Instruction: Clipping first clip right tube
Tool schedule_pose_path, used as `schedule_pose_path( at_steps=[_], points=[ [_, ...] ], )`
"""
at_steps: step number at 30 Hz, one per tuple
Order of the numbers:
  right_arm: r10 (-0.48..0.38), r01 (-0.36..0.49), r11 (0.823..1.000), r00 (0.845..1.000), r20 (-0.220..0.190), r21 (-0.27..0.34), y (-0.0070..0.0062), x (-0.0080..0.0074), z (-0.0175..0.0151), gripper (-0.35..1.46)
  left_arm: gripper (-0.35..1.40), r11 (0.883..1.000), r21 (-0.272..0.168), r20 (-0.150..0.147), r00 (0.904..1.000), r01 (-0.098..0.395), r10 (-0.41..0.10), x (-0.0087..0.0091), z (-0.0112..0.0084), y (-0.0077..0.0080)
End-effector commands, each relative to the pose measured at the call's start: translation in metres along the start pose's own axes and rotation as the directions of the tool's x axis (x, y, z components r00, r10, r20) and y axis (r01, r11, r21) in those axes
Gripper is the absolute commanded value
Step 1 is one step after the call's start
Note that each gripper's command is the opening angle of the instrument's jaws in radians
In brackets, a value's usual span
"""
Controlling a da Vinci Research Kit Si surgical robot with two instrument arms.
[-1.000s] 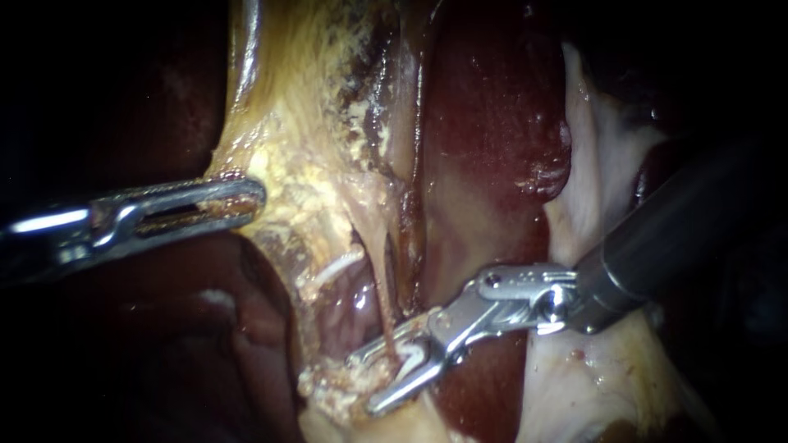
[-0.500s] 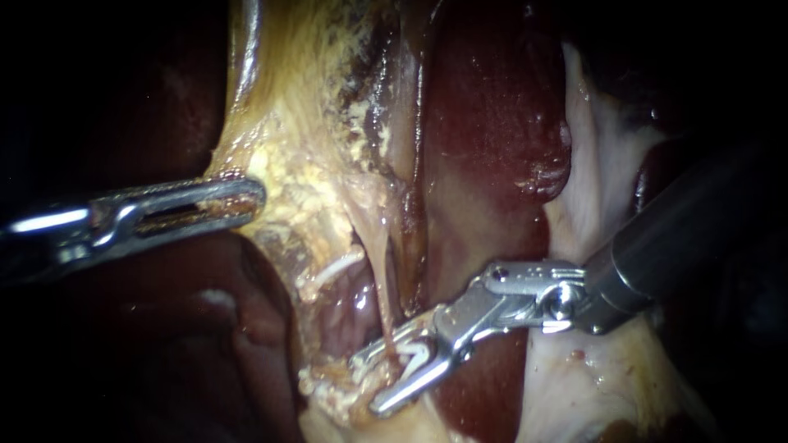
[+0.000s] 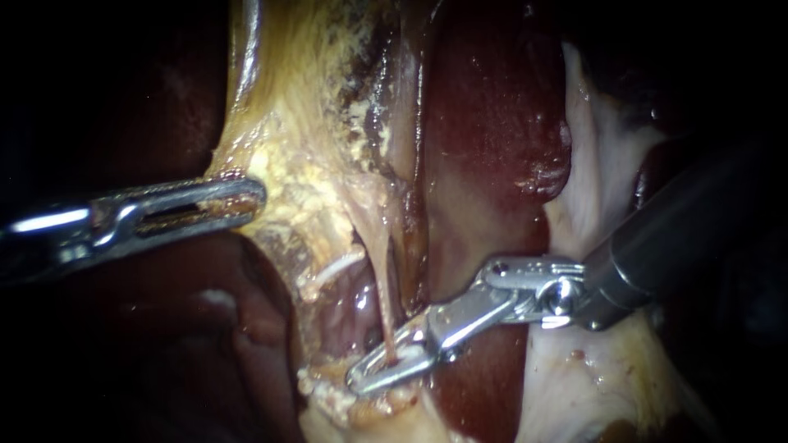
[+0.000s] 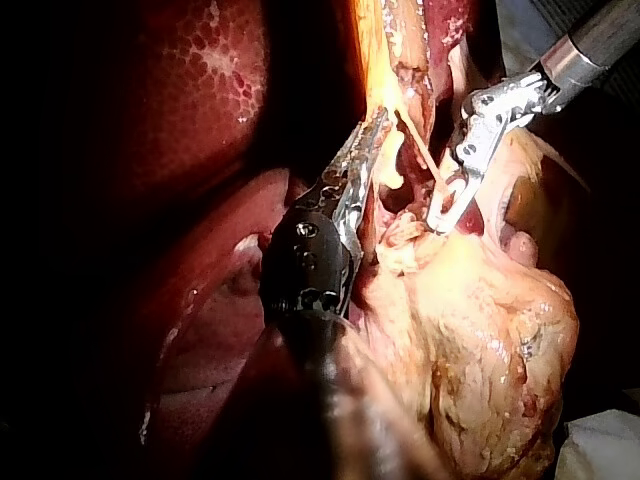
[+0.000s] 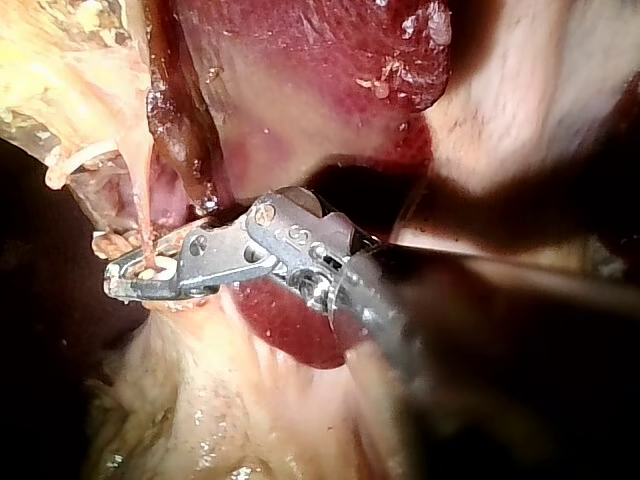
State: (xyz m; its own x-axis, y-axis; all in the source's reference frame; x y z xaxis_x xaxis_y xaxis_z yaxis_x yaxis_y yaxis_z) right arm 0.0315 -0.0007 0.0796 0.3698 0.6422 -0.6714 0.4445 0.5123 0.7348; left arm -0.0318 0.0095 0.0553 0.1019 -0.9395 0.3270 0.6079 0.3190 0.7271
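Firmly, my right instrument's (image 3: 356, 381) claw clamps the thin pale tube (image 3: 384, 316); my left instrument's (image 3: 259, 196) claw grips yellowish fatty tissue (image 3: 287, 168).

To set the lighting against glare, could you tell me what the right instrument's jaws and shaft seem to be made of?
On the right instrument, the jaws look like bare polished metal: silvery, with sharp bright glints. Its shaft looks dark, smooth and semi-glossy, one soft highlight along it; possibly coated metal or composite.

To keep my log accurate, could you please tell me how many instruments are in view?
2. The left instrument holds the yellowish tissue, jaws shut on it; the right instrument has its jaws shut on the thin tube. None seems hidden.
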Motion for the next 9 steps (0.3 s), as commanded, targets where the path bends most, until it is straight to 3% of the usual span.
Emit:
schedule_pose_path(
  at_steps=[1, 9],
  points=[
    [-0.001, 0.001, 1.0, 1.0, 0.0, 0.0, 0.0, -0.0002, 0.0002, -0.35, -0.35, 1.0, 0.0, 0.0, 1.0, 0.0, 0.0, 0.0, 0.0, 0.0],
    [-0.001, 0.001, 1.0, 1.0, 0.0, 0.0, 0.0, -0.0001, 0.0001, -0.35, -0.35, 1.0, 0.0, 0.0, 1.0, 0.0, 0.0, 0.0, 0.0, 0.0]
  ],
)
